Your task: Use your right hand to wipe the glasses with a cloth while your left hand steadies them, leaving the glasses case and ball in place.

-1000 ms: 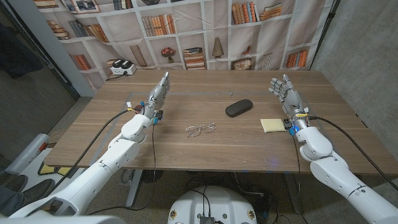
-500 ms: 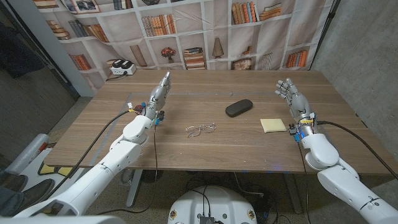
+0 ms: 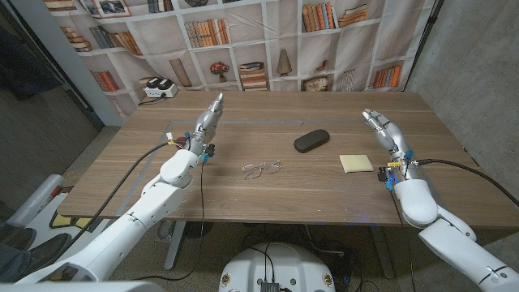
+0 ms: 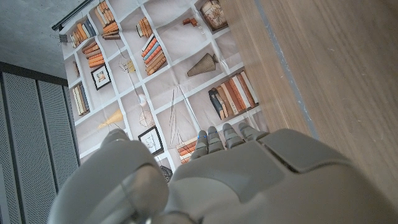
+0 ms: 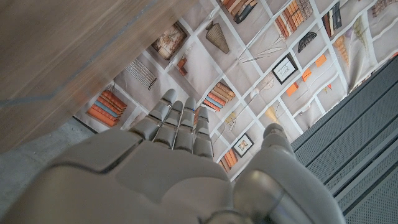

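The wooden table is seen from the head view, with a printed bookshelf backdrop hung behind it. The left arm is brought in from the left side, and the left hand is held above the left part of the table with its fingers extended and nothing in it; it is seen on its edge rather than laid down. The right hand is held above the right part of the table, likewise empty, with its fingers stretched out and only slightly apart. In both wrist views the fingers are shown straight, pointed toward the backdrop, with no object against them.

A dark glasses case is set near the middle of the table, toward the far side. A pale yellow cloth is laid nearer the right hand, just beside that arm's wrist but apart from the fingers. The glasses are placed around the table's middle, nearer the front than the case, between the two arms and well apart from either hand. The ball named in the task cannot be made out.

The task is judged to be barely begun: the cloth is not yet picked up, the glasses are not yet steadied, and no wiping is under way. The case is left undisturbed so far.
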`<state>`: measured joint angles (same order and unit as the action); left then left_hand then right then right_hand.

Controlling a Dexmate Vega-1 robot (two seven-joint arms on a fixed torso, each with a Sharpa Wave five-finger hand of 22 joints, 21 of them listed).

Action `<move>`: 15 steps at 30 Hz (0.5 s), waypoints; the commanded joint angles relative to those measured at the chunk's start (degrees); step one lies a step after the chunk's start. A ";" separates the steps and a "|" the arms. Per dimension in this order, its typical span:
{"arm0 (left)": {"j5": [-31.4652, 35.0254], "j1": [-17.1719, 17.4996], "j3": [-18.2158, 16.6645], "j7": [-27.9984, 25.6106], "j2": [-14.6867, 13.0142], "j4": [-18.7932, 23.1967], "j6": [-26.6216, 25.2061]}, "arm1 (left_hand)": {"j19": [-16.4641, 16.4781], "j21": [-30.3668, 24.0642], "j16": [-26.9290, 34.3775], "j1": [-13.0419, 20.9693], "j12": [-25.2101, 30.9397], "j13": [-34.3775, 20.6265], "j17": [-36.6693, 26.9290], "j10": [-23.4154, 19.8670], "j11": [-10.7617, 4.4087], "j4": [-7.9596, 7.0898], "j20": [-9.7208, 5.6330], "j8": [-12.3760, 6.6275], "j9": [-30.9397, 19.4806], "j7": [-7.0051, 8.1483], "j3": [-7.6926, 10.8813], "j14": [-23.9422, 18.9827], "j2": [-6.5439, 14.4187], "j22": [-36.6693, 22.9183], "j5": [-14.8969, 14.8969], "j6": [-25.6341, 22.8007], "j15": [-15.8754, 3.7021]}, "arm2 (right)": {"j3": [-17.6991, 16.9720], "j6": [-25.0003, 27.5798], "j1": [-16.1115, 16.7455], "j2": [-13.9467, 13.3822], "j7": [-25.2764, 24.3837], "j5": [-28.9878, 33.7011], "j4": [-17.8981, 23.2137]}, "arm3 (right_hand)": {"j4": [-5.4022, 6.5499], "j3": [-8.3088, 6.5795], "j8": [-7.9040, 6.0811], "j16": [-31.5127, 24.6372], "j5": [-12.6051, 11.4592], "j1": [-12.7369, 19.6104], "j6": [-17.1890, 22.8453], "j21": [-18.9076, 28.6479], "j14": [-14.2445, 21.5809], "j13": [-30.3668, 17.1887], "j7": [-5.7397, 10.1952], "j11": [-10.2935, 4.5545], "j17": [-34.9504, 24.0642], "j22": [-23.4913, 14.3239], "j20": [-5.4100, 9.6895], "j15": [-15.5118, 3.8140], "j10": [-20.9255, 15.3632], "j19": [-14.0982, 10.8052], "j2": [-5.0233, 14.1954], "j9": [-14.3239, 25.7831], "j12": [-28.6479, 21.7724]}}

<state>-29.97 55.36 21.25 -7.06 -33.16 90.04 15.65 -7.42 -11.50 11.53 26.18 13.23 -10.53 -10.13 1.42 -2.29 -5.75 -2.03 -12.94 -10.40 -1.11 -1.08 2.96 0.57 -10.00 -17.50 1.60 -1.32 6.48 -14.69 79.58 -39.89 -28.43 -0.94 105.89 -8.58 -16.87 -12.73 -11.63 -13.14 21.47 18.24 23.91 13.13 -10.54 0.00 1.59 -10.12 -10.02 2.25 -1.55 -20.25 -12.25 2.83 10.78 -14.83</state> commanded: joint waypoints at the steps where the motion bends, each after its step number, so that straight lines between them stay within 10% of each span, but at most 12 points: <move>1: 0.59 0.56 -0.14 -0.68 -0.07 1.03 -0.04 | -0.74 0.22 0.09 0.50 0.03 -0.10 -0.14 -0.55 -0.13 0.23 -0.74 -0.27 -0.19 0.13 -0.02 -0.25 -0.03 -0.33 -0.13 -0.15 -0.22 | -1.05 5.26 1.77 0.27 -3.82 5.87 2.49 | -1.63 -1.45 -0.48 0.35 0.09 4.33 1.43 -0.76 0.83 -0.21 0.56 -0.75 -0.03 -0.07 1.81 -0.30 -1.71 -0.64 0.32 0.23 -0.50; 15: 1.17 1.83 -1.07 -3.08 -1.45 4.47 -2.83 | -0.73 0.13 0.08 0.99 -0.06 -0.10 -0.15 -1.23 -0.27 0.37 -0.52 -0.50 -0.20 0.09 -0.07 -0.99 0.31 -0.36 -0.08 -1.75 -0.32 | -1.68 11.71 4.10 -0.01 -7.16 10.92 5.01 | -1.98 -3.17 -1.11 0.81 0.84 12.25 5.77 -2.62 1.66 -0.14 2.89 -3.18 0.07 -0.13 1.74 -0.88 -6.51 -1.11 -1.85 0.30 -1.43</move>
<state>-29.03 56.21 20.90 -8.38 -33.66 92.13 15.08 -8.03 -11.50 11.53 27.10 13.23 -10.52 -10.14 0.75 -2.37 -5.60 -2.03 -13.09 -10.40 -0.73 -1.24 2.37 0.72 -10.28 -17.50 0.61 -1.54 5.34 -7.49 81.87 -39.83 -33.17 6.64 108.96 -10.59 -19.54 -13.39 -11.01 -12.41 32.63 22.99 21.75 14.28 -10.54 2.64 -1.54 -9.85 -10.01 2.34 -2.28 -25.88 -12.98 1.32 10.78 -15.71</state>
